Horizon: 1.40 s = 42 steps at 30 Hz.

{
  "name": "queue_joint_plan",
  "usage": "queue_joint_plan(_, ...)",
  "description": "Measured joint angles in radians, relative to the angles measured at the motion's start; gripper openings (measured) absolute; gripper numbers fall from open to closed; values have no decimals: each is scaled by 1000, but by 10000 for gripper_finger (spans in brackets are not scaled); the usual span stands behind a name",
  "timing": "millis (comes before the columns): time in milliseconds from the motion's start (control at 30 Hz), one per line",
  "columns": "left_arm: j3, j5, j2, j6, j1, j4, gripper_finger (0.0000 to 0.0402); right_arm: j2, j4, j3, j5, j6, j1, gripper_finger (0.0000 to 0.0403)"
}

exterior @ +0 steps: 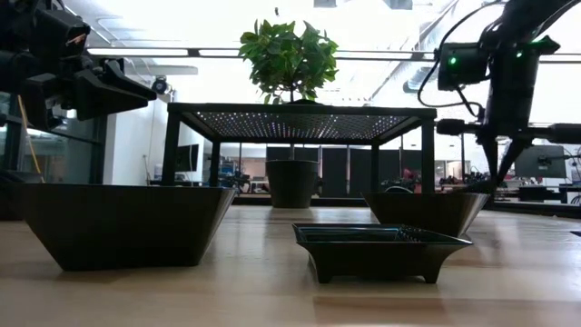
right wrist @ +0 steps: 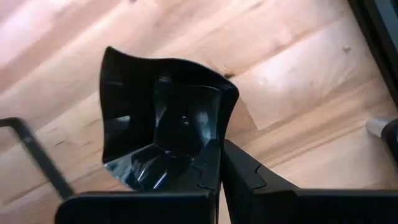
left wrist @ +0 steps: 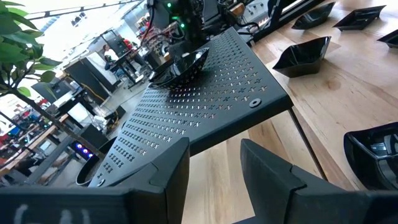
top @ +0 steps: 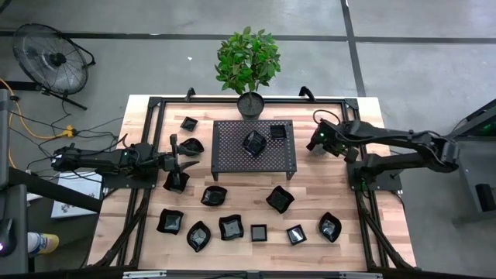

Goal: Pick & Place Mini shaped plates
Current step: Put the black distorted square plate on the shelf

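In the overhead picture a black perforated rack stands in the upper middle of the wooden table, with a potted plant just behind it at the table's far edge. Two mini shaped plates rest on the rack: a wavy-edged one near its centre and a small square one toward its upper right corner. The other plates lie on the bare wood: a row along the lower part of the frame, among them a square dish and a rounded one at lower right, a pair in the middle band, and three to the left of the rack. The left gripper sits left of centre in the overhead frame, just off the rack's left edge; its wrist camera shows the two fingers spread apart with nothing between them, looking across the rack top. The right gripper is at upper right, beside the rack's right edge. Its wrist camera shows a glossy wavy plate with one wall pinched between the closed fingers, though whether that plate is lifted or touching the wood is hard to judge from here.
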Motion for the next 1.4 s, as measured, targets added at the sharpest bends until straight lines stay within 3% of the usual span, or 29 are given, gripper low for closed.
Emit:
queue_joint_plan(467,0,0,0,0,0,0,140,-305,-18,3,104,-119,146,0)
queue_joint_plan(700,0,0,0,0,0,0,140,-331,-45,126,97,-305,167,0)
queue_joint_plan(967,0,0,0,0,0,0,140,-229,-61,312,33,-452,166,0)
queue_joint_plan(1400,0,0,0,0,0,0,140,104,-76,658,1,-543,204,0)
